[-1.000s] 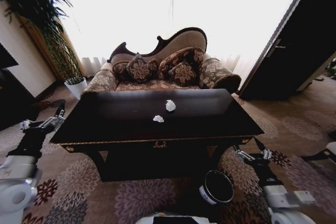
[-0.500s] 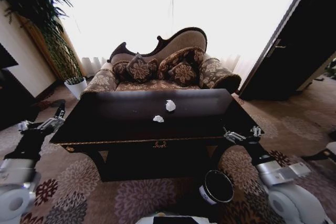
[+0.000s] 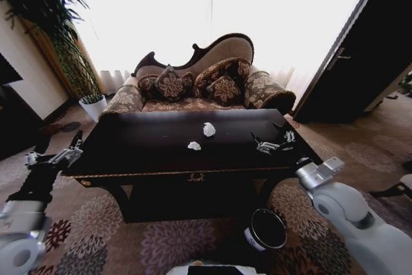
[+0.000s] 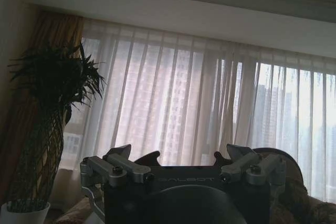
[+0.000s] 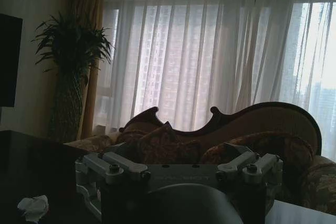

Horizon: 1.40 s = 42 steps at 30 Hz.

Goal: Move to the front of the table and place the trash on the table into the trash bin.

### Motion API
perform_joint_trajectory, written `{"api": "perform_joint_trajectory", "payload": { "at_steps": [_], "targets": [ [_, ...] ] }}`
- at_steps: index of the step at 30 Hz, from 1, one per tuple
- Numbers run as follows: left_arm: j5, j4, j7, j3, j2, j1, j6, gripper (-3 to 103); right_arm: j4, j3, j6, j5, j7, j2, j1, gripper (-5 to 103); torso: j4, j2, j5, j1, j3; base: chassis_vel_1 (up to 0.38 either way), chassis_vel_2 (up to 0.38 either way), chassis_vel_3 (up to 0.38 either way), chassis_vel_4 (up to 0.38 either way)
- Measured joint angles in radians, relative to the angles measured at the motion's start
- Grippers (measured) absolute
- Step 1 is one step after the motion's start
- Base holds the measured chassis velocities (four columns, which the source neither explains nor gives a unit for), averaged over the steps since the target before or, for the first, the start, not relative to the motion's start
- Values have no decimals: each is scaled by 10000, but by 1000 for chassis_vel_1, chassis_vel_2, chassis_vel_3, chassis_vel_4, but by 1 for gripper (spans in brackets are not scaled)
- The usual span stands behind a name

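Two white crumpled paper wads [image 3: 202, 137] lie mid-top on the glossy near-black wooden bench [image 3: 141, 152], long axis running left-right; open right tool [image 3: 273, 142] hovers over its right end; open left tool [image 3: 59, 153] waits beside its left edge.

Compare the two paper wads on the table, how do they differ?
The farther paper wad looks bigger and stands taller, bunched upright. The nearer paper wad looks smaller and lies flatter, closer to the front edge of the table. The farther one sits a little more toward the robot's right. Both are white, crumpled, apart from each other, and untouched by either end effector.
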Motion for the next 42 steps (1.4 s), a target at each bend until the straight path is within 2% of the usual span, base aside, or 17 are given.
{"api": "perform_joint_trajectory", "payload": {
  "at_steps": [4,9,13,16,18,19,22,25,28,35,42],
  "targets": [
    [270,-115,29,116,-216,50,23,100,-584,-1240,-84,393,39,-699,1586,100,2,0,-2,0,0,0,0,0,0],
    [436,-99,67,211,-253,62,27,100,-1051,-2206,-135,667,29,-940,2577,100,-1,0,-2,0,0,0,0,0,0],
    [574,-61,87,230,-345,103,28,100,-1632,-4059,-428,1174,128,-971,4140,100,0,0,-3,0,0,0,0,0,0],
    [642,-54,93,269,-397,115,28,100,-1925,-4893,-540,1303,159,-869,5049,100,-3,0,-2,0,-1,0,0,0,0],
    [722,-60,106,306,-488,140,27,100,-2383,-6059,-569,1378,175,-657,6288,100,4,0,-5,0,-1,0,0,0,0],
    [722,-60,106,306,-488,140,27,100,-2383,-6059,-569,1378,175,-657,6288,100,4,0,-5,0,-1,0,0,0,0],
    [765,-78,118,319,-552,170,27,100,-2888,-7374,-594,1577,214,-436,7494,100,2,-1,-6,1,-1,0,0,0,0],
    [767,-76,120,295,-555,170,26,100,-3059,-7793,-602,1595,211,-340,7849,100,0,-1,-3,2,0,0,0,0,0],
    [762,-25,123,225,-564,142,19,100,-3623,-8887,-652,1597,210,94,8785,100,0,0,-2,0,-1,0,0,0,0],
    [779,57,127,239,-662,100,9,100,-4340,-9929,-908,1636,329,604,10072,100,2,-1,-3,1,0,0,0,0,0],
    [815,268,132,270,-678,-37,-9,100,-5005,-10827,-2152,2071,420,989,11395,100,1,0,-3,-1,-2,0,0,0,0]
  ]
}}
